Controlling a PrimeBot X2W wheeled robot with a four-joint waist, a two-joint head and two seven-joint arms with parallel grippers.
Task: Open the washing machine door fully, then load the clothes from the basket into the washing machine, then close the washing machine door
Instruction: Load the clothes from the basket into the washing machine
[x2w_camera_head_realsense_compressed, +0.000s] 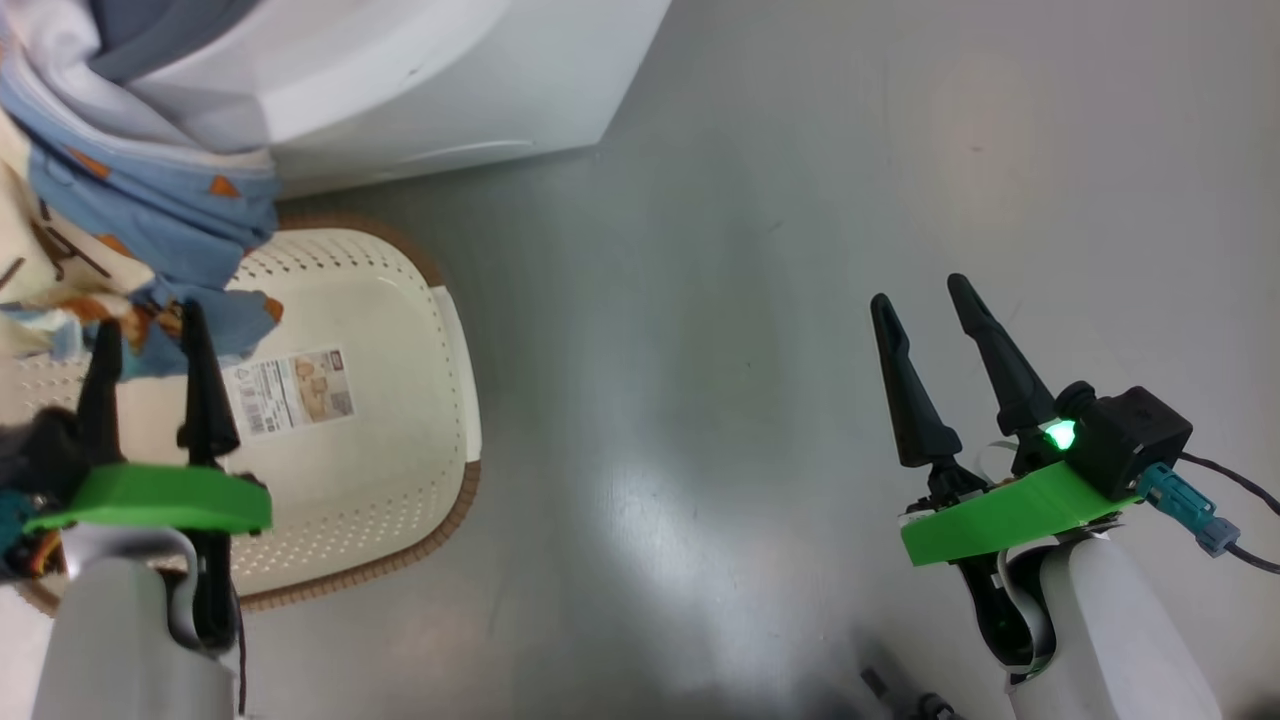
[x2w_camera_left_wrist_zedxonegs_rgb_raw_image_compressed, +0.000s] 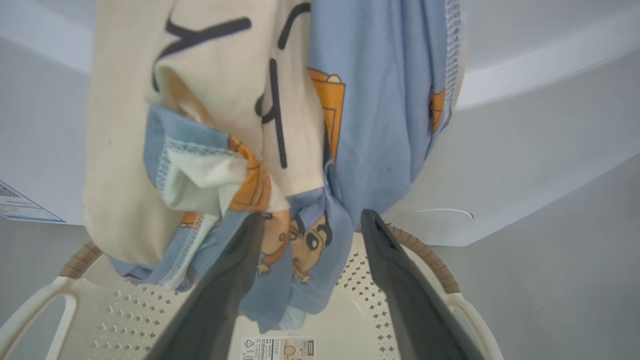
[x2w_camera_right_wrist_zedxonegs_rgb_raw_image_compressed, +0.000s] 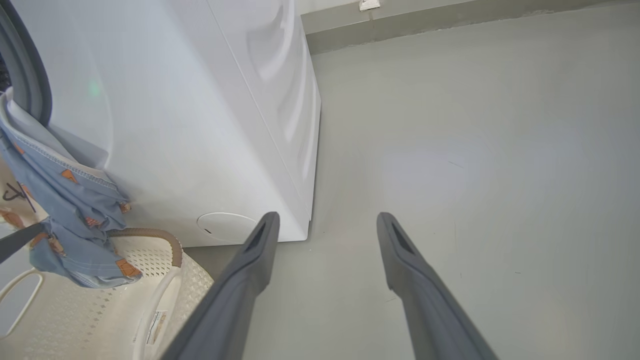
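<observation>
The clothes (x2w_camera_head_realsense_compressed: 150, 200), light blue and cream with orange prints, hang out of the washing machine (x2w_camera_head_realsense_compressed: 450, 90) and down over the basket (x2w_camera_head_realsense_compressed: 400, 440). The cream basket stands on the floor against the machine's front, and its bottom label shows. My left gripper (x2w_camera_head_realsense_compressed: 148, 330) is open above the basket, its fingertips at the cloth's lower end. In the left wrist view the clothes (x2w_camera_left_wrist_zedxonegs_rgb_raw_image_compressed: 380, 100) dangle just ahead of and between the spread fingers of the left gripper (x2w_camera_left_wrist_zedxonegs_rgb_raw_image_compressed: 312, 217). My right gripper (x2w_camera_head_realsense_compressed: 920, 290) is open over bare floor, holding nothing. The washing machine door is out of view.
Grey floor (x2w_camera_head_realsense_compressed: 750, 300) stretches to the right of the basket and the machine. In the right wrist view the machine's white side (x2w_camera_right_wrist_zedxonegs_rgb_raw_image_compressed: 200, 125) runs back to a wall skirting (x2w_camera_right_wrist_zedxonegs_rgb_raw_image_compressed: 425, 25), and its grey gasket (x2w_camera_right_wrist_zedxonegs_rgb_raw_image_compressed: 30, 85) shows above the hanging clothes (x2w_camera_right_wrist_zedxonegs_rgb_raw_image_compressed: 65, 200).
</observation>
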